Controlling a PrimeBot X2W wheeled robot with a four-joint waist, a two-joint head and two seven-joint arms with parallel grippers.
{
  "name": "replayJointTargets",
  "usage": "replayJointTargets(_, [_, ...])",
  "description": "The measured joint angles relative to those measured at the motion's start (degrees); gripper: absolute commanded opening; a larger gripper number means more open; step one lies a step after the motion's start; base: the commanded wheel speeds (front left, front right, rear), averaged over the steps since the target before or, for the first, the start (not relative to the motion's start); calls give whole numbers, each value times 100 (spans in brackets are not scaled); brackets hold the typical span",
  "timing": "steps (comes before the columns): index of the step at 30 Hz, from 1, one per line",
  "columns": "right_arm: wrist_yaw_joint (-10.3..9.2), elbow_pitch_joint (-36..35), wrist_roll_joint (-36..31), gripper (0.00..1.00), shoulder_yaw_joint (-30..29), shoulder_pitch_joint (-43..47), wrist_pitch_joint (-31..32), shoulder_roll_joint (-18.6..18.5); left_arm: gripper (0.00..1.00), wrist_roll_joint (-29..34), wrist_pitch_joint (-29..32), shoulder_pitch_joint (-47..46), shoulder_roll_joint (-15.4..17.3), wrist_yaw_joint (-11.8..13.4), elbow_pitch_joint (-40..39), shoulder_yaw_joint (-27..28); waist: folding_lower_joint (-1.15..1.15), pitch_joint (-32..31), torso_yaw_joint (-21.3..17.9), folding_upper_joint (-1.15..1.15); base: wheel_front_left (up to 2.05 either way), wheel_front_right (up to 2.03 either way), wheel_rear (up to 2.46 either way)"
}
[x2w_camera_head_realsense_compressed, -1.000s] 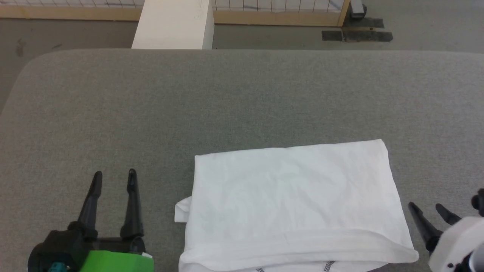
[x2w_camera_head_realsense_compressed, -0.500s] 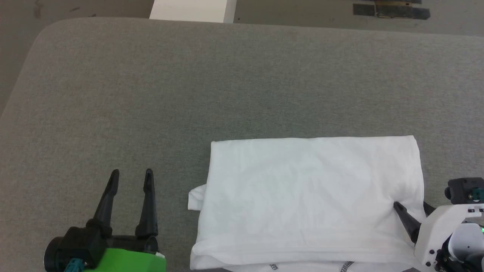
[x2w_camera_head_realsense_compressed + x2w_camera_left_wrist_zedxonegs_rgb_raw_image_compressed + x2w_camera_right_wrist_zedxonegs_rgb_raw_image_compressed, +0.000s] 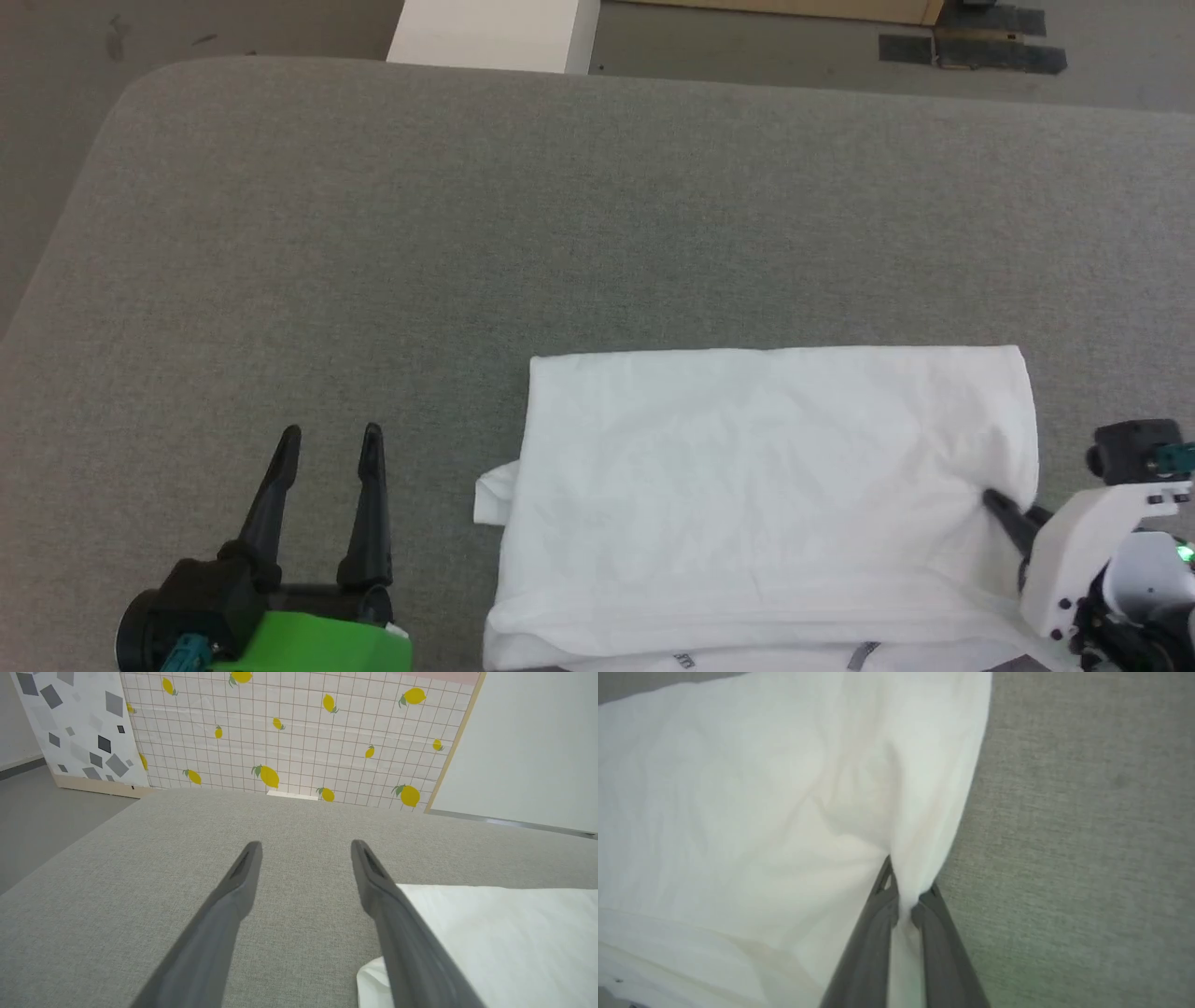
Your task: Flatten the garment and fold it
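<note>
The garment (image 3: pixel 766 485) is a white shirt lying folded into a rectangle on the grey padded table (image 3: pixel 560 233), near its front right. Grey stitching shows at the shirt's near edge. My right gripper (image 3: pixel 1001 509) is shut on the garment's right edge, and the right wrist view shows the white cloth (image 3: pixel 784 812) pinched and puckered between the two fingertips (image 3: pixel 906 889). My left gripper (image 3: pixel 331 439) stands open to the left of the garment, apart from it, with nothing between its fingers (image 3: pixel 303 847). In the left wrist view the garment's (image 3: pixel 504 942) left edge lies just beside the right finger.
A white box (image 3: pixel 495 35) stands on the floor beyond the table's far edge. Dark tape patches (image 3: pixel 971 51) mark the floor at the far right. A lemon-print panel (image 3: pixel 289 737) stands behind the table in the left wrist view. The table's left corner is rounded.
My right gripper went from open beside the garment to shut on its right edge. The head camera shifted, so the whole picture moved. The left gripper stayed open.
</note>
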Motion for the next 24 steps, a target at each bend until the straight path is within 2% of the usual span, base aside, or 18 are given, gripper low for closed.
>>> replayJointTargets(4, [0, 81, -116, 0, -609, -3, -33, -31, 100, 0, 0, 36, -10, -15, 19, 44, 0, -126, -109, 0, 0, 0, 0])
replayJointTargets(6, [0, 92, -203, 0, -936, 10, -20, -115, 100, 0, 0, 42, -22, -25, 26, 37, 0, -179, -162, 0, 0, 0, 0])
replayJointTargets(7, [0, 73, -332, 0, -1278, 48, 34, -245, 100, 0, 0, 65, -34, -26, 41, 23, 0, -230, -219, 0, 0, 0, 0])
replayJointTargets(11, [-1, -147, -400, 0, -1519, 205, 223, -342, 100, 0, 0, 73, -46, -66, 76, -14, 0, -302, -317, 0, 0, 0, 0])
replayJointTargets(16, [-2, -864, -307, 0, -1081, 239, 597, -268, 100, -3, 0, 105, -113, -76, 137, -70, 0, -387, -415, 0, 0, 0, 0])
replayJointTargets(19, [-2, -1380, -130, 0, -517, 229, 886, -116, 100, -9, 0, 144, -136, -99, 171, -100, 0, -443, -465, 0, 0, 0, 0])
replayJointTargets(20, [-2, -1640, -53, 0, -156, 203, 1067, -19, 100, -10, 0, 147, -144, -113, 202, -118, 0, -467, -481, 0, 0, 0, 0])
replayJointTargets(24, [-2, -1980, 42, 0, 559, 40, 1361, 185, 100, -10, 0, 143, -162, -156, 242, -164, 0, -475, -444, 0, 0, 0, 0])
